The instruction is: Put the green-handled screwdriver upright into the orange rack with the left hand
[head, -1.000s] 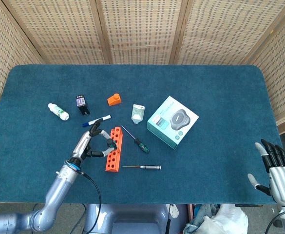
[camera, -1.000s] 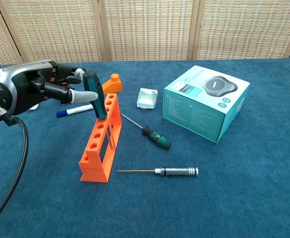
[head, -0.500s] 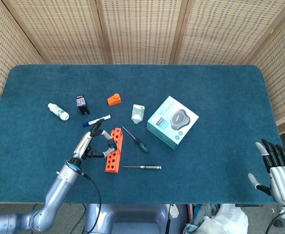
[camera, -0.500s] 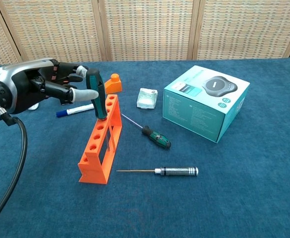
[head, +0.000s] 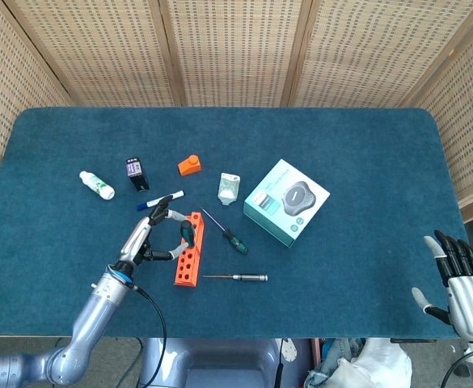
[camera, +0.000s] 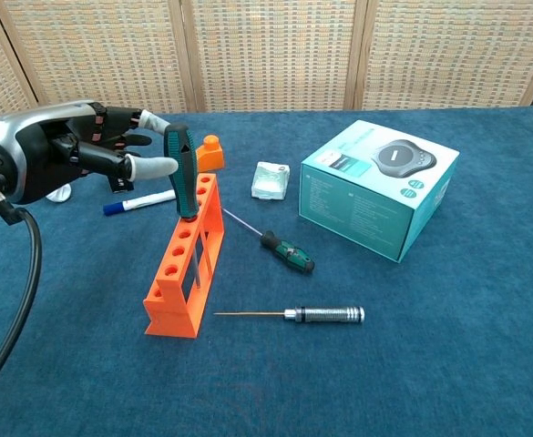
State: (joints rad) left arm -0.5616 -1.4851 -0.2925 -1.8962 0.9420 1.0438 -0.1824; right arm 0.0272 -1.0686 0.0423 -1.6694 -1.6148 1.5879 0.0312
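Note:
The green-handled screwdriver (camera: pixel 183 173) stands upright in a far hole of the orange rack (camera: pixel 179 273), its shaft showing through the rack's frame. My left hand (camera: pixel 56 159) hovers just left of the handle with its fingers spread; the thumb tip lies close beside the handle and nothing is gripped. From the head view the same hand (head: pixel 145 240) sits left of the rack (head: pixel 189 250) and the screwdriver (head: pixel 186 231). My right hand (head: pixel 454 287) is off the table's near right corner, fingers apart and empty.
A second green-and-black screwdriver (camera: pixel 284 253) and a metal-handled one (camera: pixel 325 315) lie right of the rack. A teal box (camera: pixel 380 187), white packet (camera: pixel 271 179), small orange block (camera: pixel 210 153) and blue marker (camera: pixel 138 202) lie behind. A white bottle (head: pixel 96 185) is far left.
My left hand has let go of the screwdriver handle and risen a little, fingers spreading. The screwdriver stays standing in the rack. The right hand has not moved.

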